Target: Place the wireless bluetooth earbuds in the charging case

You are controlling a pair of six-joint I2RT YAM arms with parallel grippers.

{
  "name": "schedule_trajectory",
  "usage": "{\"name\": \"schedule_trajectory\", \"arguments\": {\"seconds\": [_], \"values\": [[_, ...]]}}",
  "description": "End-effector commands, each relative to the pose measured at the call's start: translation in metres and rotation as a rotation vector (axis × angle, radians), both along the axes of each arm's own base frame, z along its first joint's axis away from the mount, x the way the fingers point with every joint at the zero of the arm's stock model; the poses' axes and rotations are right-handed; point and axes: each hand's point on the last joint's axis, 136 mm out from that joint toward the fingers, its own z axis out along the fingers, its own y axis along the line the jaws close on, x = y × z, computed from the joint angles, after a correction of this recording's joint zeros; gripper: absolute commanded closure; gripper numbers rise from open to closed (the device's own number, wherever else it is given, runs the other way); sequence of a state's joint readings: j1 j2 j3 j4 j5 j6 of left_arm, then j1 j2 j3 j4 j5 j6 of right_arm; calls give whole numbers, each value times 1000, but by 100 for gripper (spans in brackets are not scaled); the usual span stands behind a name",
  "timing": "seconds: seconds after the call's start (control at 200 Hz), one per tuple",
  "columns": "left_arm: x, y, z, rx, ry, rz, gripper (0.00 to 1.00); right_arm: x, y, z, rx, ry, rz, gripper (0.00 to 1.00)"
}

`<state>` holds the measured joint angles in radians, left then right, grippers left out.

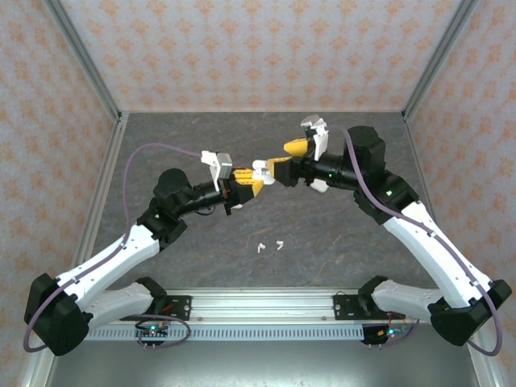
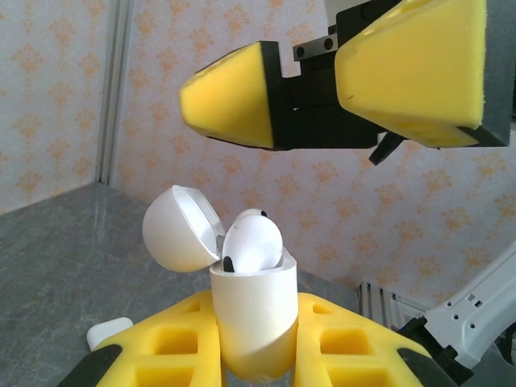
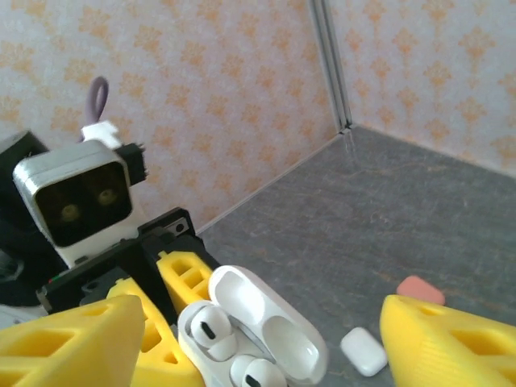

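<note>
Left tool [image 1: 250, 185] clamped on open charging case [image 2: 254, 322], right tool [image 1: 289, 159] apart, two earbuds [image 3: 211, 330] seated, two loose buds [image 1: 260, 247]

White case [image 2: 254, 322] and earbuds [image 3: 211, 330] — grey mottled table [image 1: 322, 234], peach floral-patterned walls [image 1: 242, 48]

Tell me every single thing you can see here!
open case: 1, white, held in the left tool, lid open
buds in case: 2, white, sitting in the open case
loose buds: 2, white, on the table between the arm bases
white cases: 2, closed, on the table
pink case: 1, on the table beyond a white one
table: 1, grey
walls: beige, orange pattern
left tool: 1, yellow and black, shut on the open case
right tool: 1, yellow and black, open, over the open case
</note>
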<state>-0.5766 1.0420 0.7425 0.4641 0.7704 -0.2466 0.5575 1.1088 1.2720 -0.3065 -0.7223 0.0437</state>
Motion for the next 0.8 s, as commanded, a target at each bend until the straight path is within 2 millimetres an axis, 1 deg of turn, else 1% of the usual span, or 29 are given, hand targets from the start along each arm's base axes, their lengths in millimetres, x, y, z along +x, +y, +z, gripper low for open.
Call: {"name": "schedule_trajectory", "arguments": {"seconds": [0.0,0.125,0.28,0.37,0.375,0.39,0.51,0.626,0.641,0.661,0.796], "values": [[-8,3,17,-49,-64,-4,95,-7,8,-1,53,77,82,7],[-10,4,17,-49,-64,-6,95,-17,18,-12,70,136,180,2],[-9,4,16,-47,-62,-4,95,-28,28,-20,83,190,281,3],[-9,4,17,-46,-60,-2,95,-34,30,-17,81,190,313,4],[-9,4,16,-46,-59,-1,95,-32,32,-21,78,200,314,5],[-8,4,15,-44,-57,-2,95,-31,33,-22,75,205,319,5],[-7,3,13,-36,-45,2,95,-38,33,-13,80,166,351,8],[-4,3,8,-23,-31,12,95,-40,33,-9,82,137,366,12],[-4,3,8,-21,-29,13,95,-47,30,-1,91,112,370,13],[-4,3,7,-18,-28,13,95,-49,29,2,92,101,371,13],[-3,3,4,-3,-20,20,95,-54,24,6,92,59,365,14]]}}
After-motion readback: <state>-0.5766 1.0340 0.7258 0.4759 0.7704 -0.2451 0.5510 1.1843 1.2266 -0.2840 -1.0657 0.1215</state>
